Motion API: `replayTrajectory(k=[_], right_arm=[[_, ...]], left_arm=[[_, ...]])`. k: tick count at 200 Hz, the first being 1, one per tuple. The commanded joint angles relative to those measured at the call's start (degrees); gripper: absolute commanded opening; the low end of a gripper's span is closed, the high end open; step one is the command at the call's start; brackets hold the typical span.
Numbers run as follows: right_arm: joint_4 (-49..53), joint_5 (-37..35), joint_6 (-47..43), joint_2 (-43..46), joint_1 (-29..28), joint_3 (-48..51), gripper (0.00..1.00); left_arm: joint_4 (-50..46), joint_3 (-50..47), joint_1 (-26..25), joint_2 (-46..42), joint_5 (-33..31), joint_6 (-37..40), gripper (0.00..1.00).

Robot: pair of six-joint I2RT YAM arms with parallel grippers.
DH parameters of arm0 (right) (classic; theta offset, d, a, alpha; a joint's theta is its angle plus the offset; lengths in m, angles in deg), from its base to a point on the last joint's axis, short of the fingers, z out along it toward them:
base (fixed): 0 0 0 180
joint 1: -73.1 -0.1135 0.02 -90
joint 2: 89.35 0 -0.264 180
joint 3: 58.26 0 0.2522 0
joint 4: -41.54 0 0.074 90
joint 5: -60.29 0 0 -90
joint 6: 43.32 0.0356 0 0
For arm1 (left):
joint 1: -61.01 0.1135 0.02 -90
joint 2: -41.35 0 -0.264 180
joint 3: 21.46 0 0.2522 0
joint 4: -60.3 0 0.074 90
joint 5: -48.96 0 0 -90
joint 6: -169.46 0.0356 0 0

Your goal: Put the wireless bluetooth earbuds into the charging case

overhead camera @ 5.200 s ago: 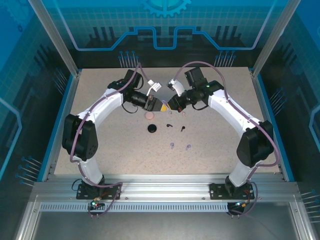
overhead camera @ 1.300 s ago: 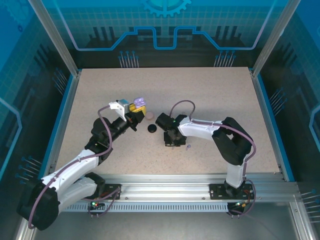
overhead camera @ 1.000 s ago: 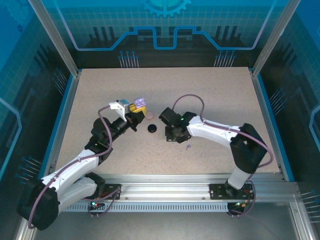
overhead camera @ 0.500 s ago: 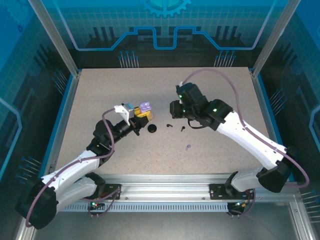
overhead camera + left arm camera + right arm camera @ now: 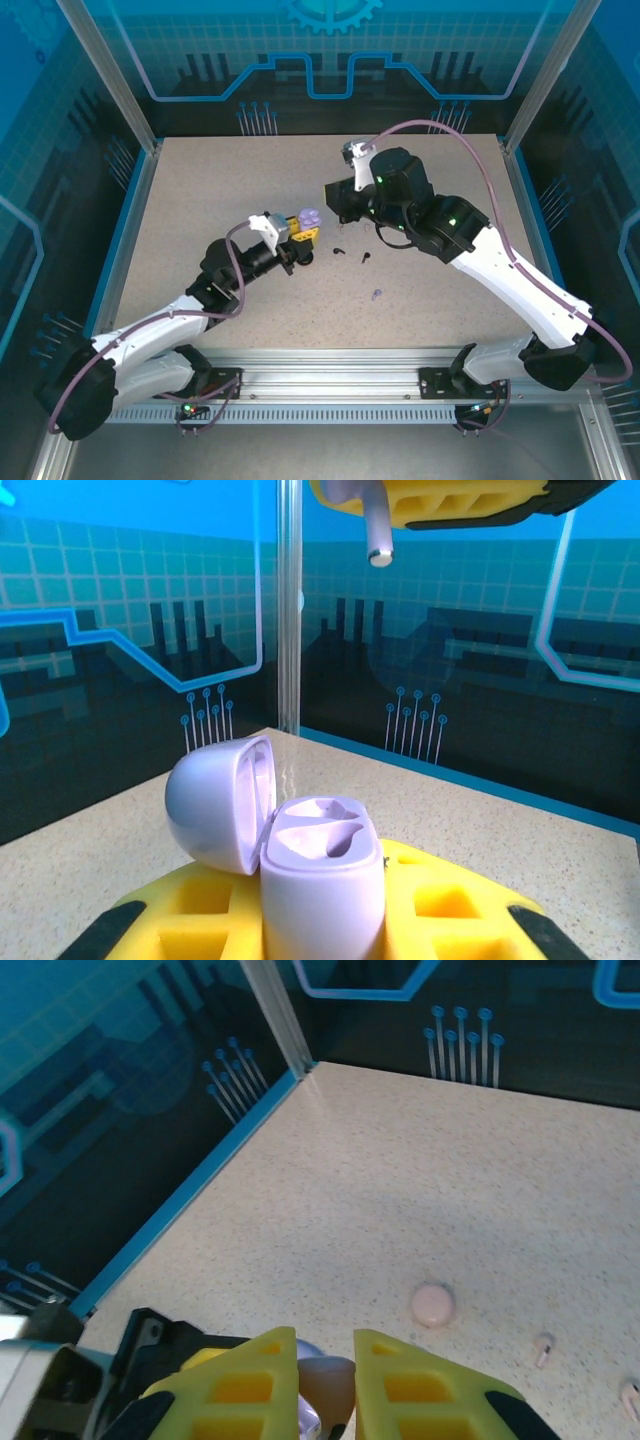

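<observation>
lavender earbud (image 5: 373, 528) pinched in right pincer (image 5: 322, 1348), above open lavender case (image 5: 322, 880).

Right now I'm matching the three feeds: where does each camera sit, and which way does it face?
Top external: above and behind the bases, looking down on the table; left arm and right arm, left fingers clamping the lavender case.
Left wrist: on the left arm, level toward a far corner post; own fingers around the case, right fingers overhead holding a lavender earbud.
Right wrist: tilted down toward the far-left corner; own fingers, pink case.
Shared: lavender case, top and left wrist.
</observation>
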Motion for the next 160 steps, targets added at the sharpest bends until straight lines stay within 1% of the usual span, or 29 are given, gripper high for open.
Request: replayTrajectory(k=[1,80,107,160], right_arm=[[-4.2,1.6,-5.3,2.0,-2.0,0.1,0.17],[-4.7,-1.9,-13.0,2.3,-6.2,4.8,0.15],[-5.2,-3.4,-14.0,2.6,-6.2,6.4,0.15],[-5.1,-3.6,-13.9,1.9,-6.3,6.7,0.15]], left_arm=[[2.9,3.0,-0.9,0.6,0.0,2.6,0.00],[1.3,4.1,-1.4,0.7,0.0,3.3,0.00],[0.9,4.1,-1.5,0.5,0.1,3.3,0.00],[0.4,4.3,-1.6,0.2,0.4,3.3,0.00]])
